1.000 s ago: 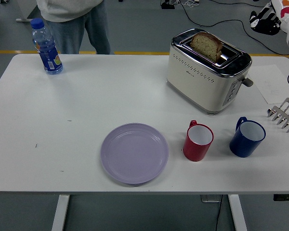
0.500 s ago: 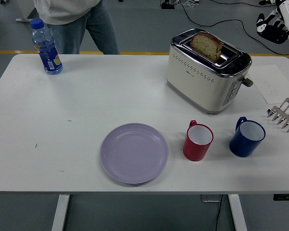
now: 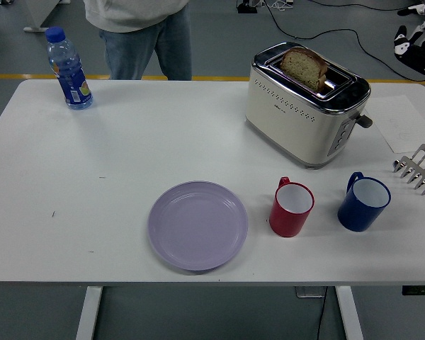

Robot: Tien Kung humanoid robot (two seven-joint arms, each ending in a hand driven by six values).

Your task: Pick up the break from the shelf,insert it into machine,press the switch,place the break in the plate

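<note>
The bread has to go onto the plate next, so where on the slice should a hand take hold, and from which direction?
Grip the bread slice by its exposed upper part, pinching its two flat faces. Come straight down from above: it stands upright in the toaster slot, with only its top above the chrome rim, so the sides and bottom are closed off. Then lift vertically before moving toward the purple plate.

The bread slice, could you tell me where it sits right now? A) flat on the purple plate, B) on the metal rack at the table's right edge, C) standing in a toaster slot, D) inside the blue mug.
C: the bread slice stands upright in a slot of the toaster, its top sticking out, while the purple plate holds nothing.
</note>
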